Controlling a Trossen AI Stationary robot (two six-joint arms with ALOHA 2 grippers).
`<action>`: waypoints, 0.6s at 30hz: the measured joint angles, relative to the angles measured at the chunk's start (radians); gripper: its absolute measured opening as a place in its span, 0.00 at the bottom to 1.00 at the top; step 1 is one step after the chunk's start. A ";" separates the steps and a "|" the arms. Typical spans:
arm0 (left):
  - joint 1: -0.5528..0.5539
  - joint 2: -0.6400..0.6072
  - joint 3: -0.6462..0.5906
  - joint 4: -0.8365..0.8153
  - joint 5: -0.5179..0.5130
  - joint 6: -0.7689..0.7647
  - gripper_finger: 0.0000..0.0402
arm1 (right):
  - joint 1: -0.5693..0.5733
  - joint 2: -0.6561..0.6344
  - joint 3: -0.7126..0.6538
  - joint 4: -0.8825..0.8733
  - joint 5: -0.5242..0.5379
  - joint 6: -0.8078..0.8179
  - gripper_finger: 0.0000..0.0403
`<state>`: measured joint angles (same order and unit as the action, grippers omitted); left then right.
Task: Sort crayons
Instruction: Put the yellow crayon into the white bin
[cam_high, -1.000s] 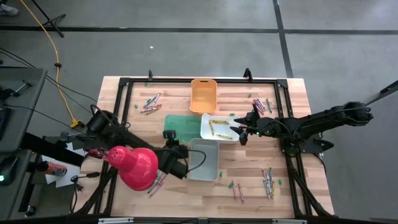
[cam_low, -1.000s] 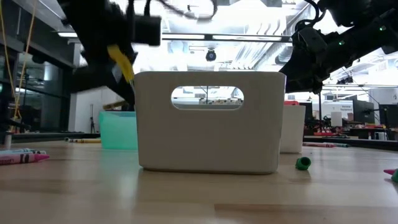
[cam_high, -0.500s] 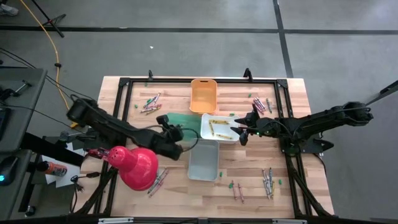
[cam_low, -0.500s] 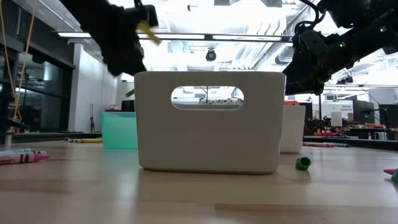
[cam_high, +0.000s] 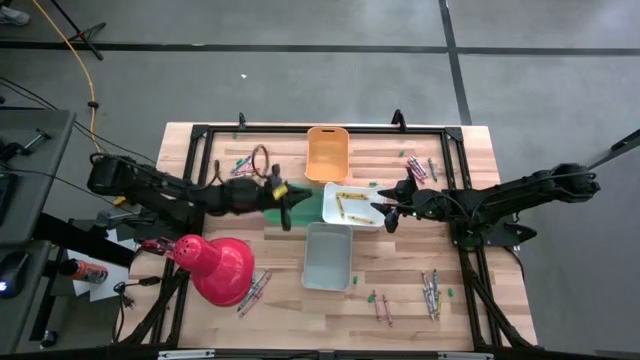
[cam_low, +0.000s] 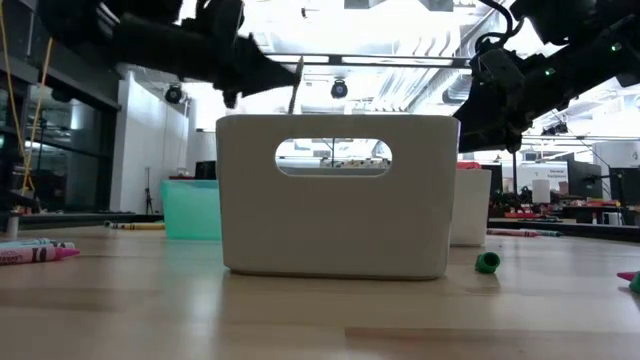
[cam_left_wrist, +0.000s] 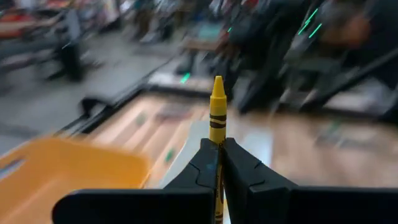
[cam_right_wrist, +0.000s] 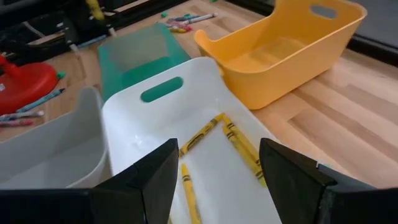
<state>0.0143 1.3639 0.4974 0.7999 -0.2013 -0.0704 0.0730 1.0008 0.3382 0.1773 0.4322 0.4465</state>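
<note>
High view: a few yellow crayons (cam_high: 345, 203) already in white bin (cam_high: 372, 221), grey bin (cam_high: 327, 270) looks empty, loose crayons (cam_high: 432, 293) in several clusters on table (cam_high: 400, 283), so sorting is early. L wrist view: left gripper (cam_left_wrist: 219, 155) fingers pinch a yellow crayon (cam_left_wrist: 217, 118) upright, near green bin (cam_high: 308, 210) by high view. R wrist view: right gripper (cam_right_wrist: 214, 165) fingers spread, nothing held, over white bin w/ yellows.

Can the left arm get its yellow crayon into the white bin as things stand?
Probably yes. The left tool, shut on the yellow crayon, is above the green bin, beside the white bin. The right tool hangs open over the white bin's far side, so keep to the near side.
</note>
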 joint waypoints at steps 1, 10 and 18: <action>0.026 0.012 -0.001 0.049 0.059 -0.012 0.00 | 0.000 0.000 0.000 0.000 0.010 -0.001 0.55; 0.103 0.180 0.076 0.210 0.316 -0.020 0.00 | 0.000 0.000 0.000 0.034 0.032 -0.004 0.55; 0.105 0.249 0.084 0.277 0.346 0.100 0.00 | 0.023 0.137 0.000 0.386 0.035 -0.218 0.55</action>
<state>0.1193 1.6129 0.5816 1.0774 0.1448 0.0295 0.0958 1.1382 0.3382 0.5629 0.4667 0.2281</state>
